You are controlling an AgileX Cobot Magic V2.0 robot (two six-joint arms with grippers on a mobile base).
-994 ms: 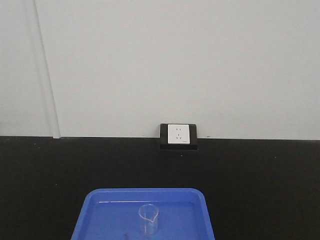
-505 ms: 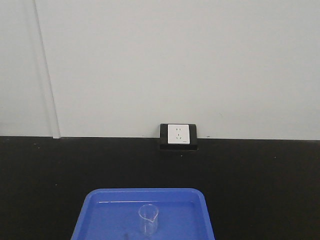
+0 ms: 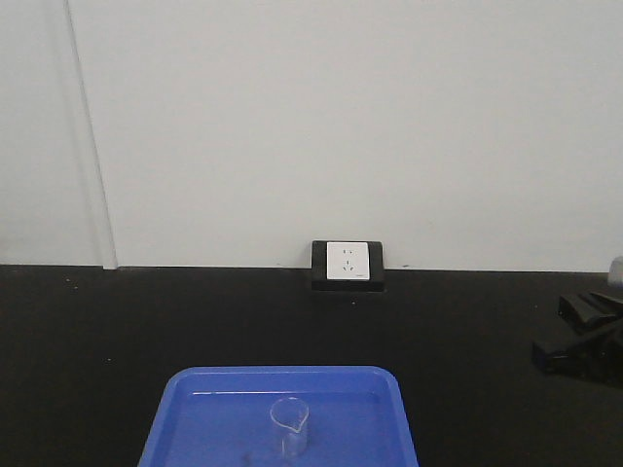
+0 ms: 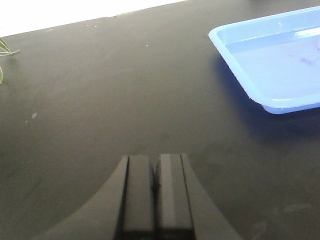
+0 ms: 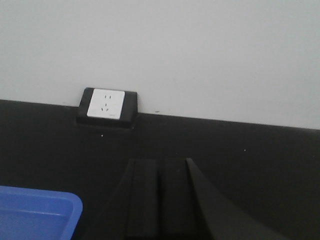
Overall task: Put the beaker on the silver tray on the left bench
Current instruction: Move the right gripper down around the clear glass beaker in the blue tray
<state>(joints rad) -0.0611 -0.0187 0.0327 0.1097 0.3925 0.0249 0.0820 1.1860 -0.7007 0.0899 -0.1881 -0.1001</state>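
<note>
The beaker (image 3: 289,425), small and of clear glass, stands upright in a blue tray (image 3: 292,372) at the front of a black countertop (image 3: 117,331). I cannot tell whether this counter is the left bench. The silver tray is out of view. My right gripper (image 3: 584,336) shows at the right edge of the front view, well right of the blue tray and apart from the beaker. In its wrist view the right gripper (image 5: 159,165) is shut and holds nothing. My left gripper (image 4: 155,167) is shut and holds nothing, low over bare counter, left of the blue tray (image 4: 235,55).
A white socket in a black housing (image 3: 348,263) sits where the counter meets the white wall, and it shows in the right wrist view too as the socket (image 5: 106,103). A corner of the blue tray (image 5: 70,200) lies at lower left there. Green leaf tips (image 4: 5,47) reach in at the left.
The right gripper has come into the front view at the right edge; it was not there before. The beaker and the blue tray have not moved.
</note>
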